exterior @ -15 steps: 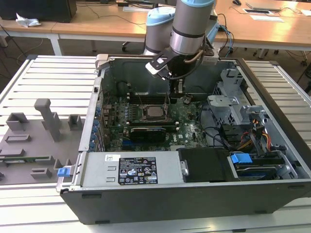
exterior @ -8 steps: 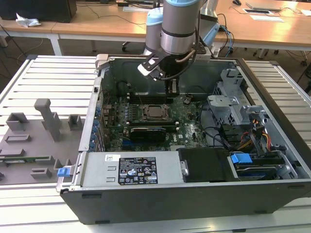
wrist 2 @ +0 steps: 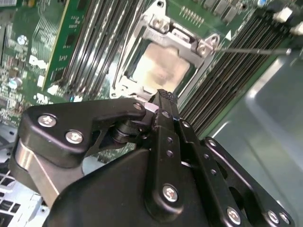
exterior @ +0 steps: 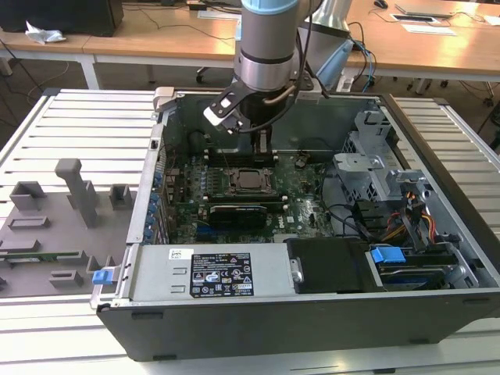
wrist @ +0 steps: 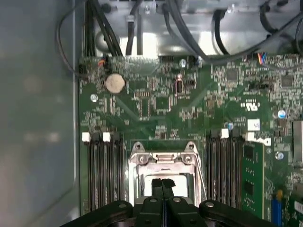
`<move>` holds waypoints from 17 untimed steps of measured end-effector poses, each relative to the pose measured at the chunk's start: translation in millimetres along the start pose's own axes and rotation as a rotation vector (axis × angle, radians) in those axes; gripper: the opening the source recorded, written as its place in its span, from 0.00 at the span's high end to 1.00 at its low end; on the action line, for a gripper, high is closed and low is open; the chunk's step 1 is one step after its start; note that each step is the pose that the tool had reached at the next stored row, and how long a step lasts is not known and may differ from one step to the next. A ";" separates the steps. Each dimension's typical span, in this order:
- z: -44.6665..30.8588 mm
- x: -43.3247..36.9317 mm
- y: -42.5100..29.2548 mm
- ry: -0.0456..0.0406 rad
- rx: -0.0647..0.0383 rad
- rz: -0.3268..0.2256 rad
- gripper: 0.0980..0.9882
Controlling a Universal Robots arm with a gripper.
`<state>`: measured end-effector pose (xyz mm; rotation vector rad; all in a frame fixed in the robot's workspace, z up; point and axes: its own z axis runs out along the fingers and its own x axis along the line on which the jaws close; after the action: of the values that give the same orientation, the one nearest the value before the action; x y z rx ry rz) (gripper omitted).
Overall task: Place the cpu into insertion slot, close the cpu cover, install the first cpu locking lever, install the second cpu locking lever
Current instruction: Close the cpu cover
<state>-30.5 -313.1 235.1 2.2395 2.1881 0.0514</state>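
Note:
The cpu (wrist 2: 161,66) lies flat in the insertion slot (exterior: 234,182) on the green board, its pale top face up. The cpu cover (wrist: 163,160), a silver frame plate, lies down around it, and the chip shows through its window. A thin metal locking lever (wrist 2: 251,50) sticks out sideways over the memory slots. My gripper (exterior: 263,151) hangs just above the socket's far edge, pointing down. In both wrist views its black fingers (wrist: 163,183) are pressed together, shut on nothing.
The open computer case (exterior: 437,312) has tall metal walls around the board. A labelled power supply (exterior: 223,273) lies at the front, with a drive cage and cables (exterior: 391,195) at the exterior view's right. Black memory slots (wrist: 104,175) flank the socket. A grey fixture plate (exterior: 55,226) sits outside on the exterior view's left.

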 end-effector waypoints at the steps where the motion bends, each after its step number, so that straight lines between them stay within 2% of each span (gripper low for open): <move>1: 0.7 -0.5 -1.9 0.0001 0.000 0.000 0.99; 7: 4.5 -4.8 -12.2 0.0002 0.000 0.000 0.99; 13: 5.0 -5.3 -12.7 -0.0004 0.000 -0.004 0.99; 16: 5.0 -5.2 -12.7 0.0008 0.001 -0.055 0.99; 17: 5.0 -5.3 -12.7 0.0013 0.002 -0.097 0.99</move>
<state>-43.1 -317.9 229.7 2.1313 2.2944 0.0502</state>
